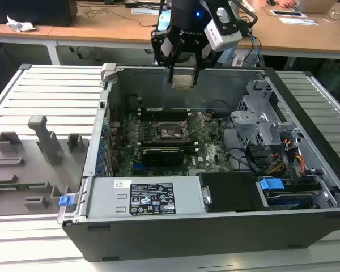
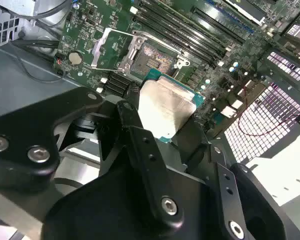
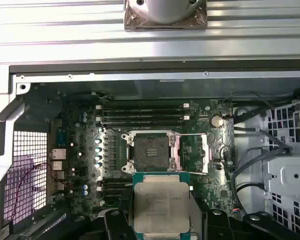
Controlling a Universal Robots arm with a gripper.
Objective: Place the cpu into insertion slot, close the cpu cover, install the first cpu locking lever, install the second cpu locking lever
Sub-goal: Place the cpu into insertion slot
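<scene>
Wooden desks (image 1: pixel 102 31) run across the back of the room, and in front of them a slatted metal table (image 1: pixel 45 96) carries your work. At the exterior view's left, grey holders (image 1: pixel 37 150) stand on the table, well apart from the job. In the middle of the frame the case (image 1: pixel 158 238) lies on its side with its panel off, so the board (image 1: pixel 209 150) faces up and you can come at it from above. Your gripper (image 1: pixel 183 79) hangs over the case's far wall, upper middle of the frame, clamped on two opposite edges of the cpu (image 3: pixel 161 205). Held by its edges, the cpu stays flat with its metal top up and its underside free to seat. It is high above the board and not yet over the slot (image 3: pixel 151 152), which sits bare in the board's middle. Just to the slot's right in the exterior view, the cover (image 1: pixel 197 122) is swung open, I judge so that the cpu has a clear way down. Further right, the drive cage (image 1: pixel 260 122) and its cables stand near the slot but apart from it.
</scene>
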